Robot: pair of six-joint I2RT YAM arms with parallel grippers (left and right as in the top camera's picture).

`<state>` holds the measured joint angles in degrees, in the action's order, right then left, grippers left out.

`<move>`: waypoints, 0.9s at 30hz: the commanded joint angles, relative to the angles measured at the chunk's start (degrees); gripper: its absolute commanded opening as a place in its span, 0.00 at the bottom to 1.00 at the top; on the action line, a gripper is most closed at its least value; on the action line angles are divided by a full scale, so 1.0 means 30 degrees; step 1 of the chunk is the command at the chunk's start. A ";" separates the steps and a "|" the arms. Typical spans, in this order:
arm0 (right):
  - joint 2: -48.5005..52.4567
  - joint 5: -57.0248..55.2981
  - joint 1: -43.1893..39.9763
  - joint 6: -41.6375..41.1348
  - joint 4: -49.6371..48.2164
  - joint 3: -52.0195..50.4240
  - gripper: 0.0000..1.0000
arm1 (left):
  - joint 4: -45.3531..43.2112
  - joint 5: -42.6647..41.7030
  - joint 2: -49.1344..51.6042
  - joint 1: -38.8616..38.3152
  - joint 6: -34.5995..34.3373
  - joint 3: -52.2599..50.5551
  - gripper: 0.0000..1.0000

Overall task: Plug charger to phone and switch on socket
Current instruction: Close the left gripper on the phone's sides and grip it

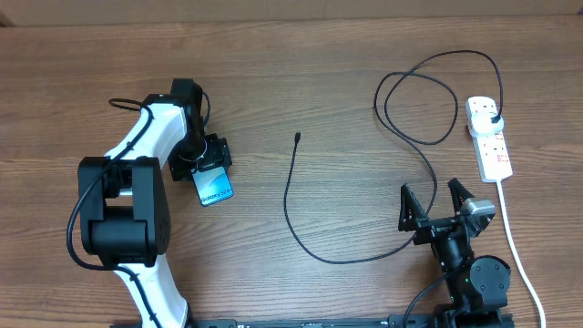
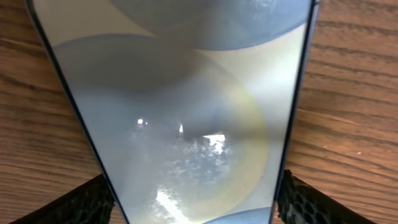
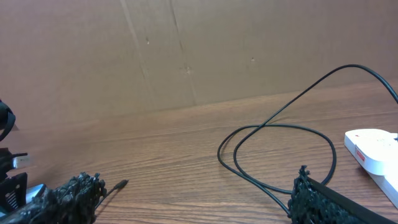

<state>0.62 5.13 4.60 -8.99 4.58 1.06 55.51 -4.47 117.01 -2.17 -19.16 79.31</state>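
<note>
Nearest the base, the right end effector (image 1: 430, 199) stands spread wide and empty over the wooden desk (image 1: 319, 82), beside the thin black charger cable (image 1: 290, 196). Farther out, the left end effector (image 1: 209, 169) pinches the slim blue-screened smartphone (image 1: 215, 188) across its long edges. Farthest, the white oblong power strip (image 1: 493, 153) carries the black plug (image 1: 493, 119).

The step in hand looks like presenting the smartphone. Next, the right arm must pick up the small connector tip (image 1: 298, 138) lying loose mid-desk.

Only the left wrist view shows the fingers (image 2: 81, 205) against the smartphone's edges, but overhead also shows its screen.
</note>
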 commanded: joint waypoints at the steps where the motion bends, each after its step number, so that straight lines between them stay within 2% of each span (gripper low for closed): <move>1: -0.0153 0.0022 0.0109 -0.0044 -0.0066 -0.0204 1.00 | -0.0102 0.0146 0.0328 -0.0036 -0.0182 -0.0444 0.83; 9: -0.0153 0.0022 0.0109 -0.0044 -0.0066 -0.0204 1.00 | -0.0109 0.0168 0.0328 -0.0036 -0.1778 -0.0459 0.84; 27: -0.0153 0.0022 0.0109 -0.0036 -0.0066 -0.0204 1.00 | -0.2033 0.1260 0.0335 -0.0044 -0.2266 -0.1413 0.91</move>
<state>0.62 5.15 4.60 -8.99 4.60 1.06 51.27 -1.26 116.36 -2.28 -25.19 77.91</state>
